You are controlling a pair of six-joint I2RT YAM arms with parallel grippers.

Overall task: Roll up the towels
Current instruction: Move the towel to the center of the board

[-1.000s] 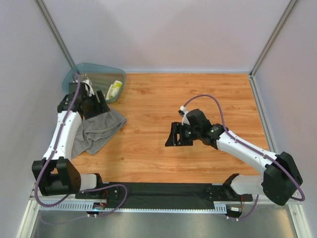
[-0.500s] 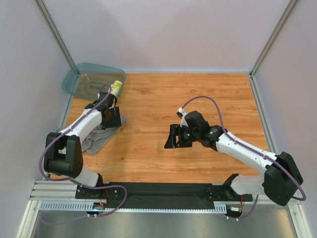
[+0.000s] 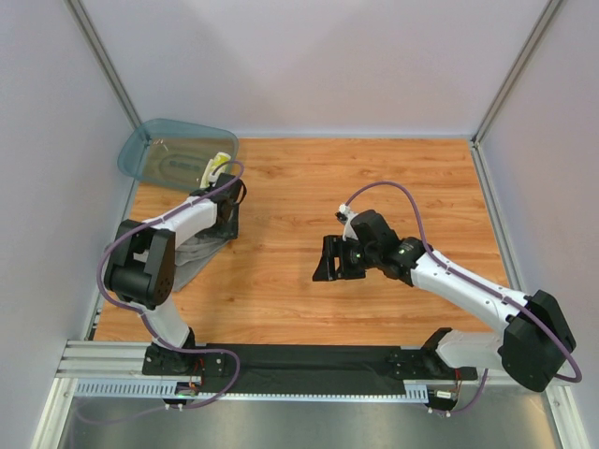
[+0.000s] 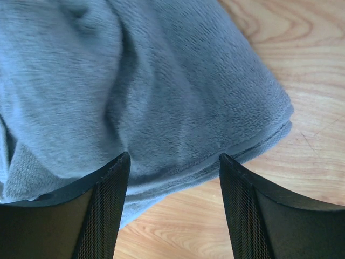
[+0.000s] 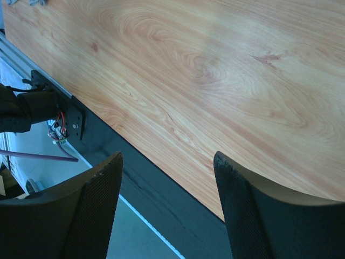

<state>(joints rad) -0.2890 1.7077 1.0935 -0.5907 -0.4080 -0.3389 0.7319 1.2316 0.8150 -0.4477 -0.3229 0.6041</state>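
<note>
The grey towel (image 3: 194, 253) lies bunched at the table's left side, mostly hidden under my left arm. In the left wrist view it (image 4: 161, 81) fills the upper frame, its hemmed edge lying on the wood. My left gripper (image 3: 225, 223) is open just above that edge, and its fingers (image 4: 102, 205) straddle the hem (image 4: 175, 162) without holding it. The small yellow-and-white cloth (image 3: 217, 166) lies at the right end of the teal tub. My right gripper (image 3: 329, 260) is open and empty over mid-table; its view (image 5: 167, 162) shows bare wood and the front edge.
The translucent teal tub (image 3: 164, 154) stands at the back left corner. Frame posts and white walls close in the table's sides and back. A black mounting rail (image 3: 309, 360) runs along the near edge.
My left arm has come down and folded over the grey towel, with its gripper now at the towel's right edge. The right gripper has barely moved.
</note>
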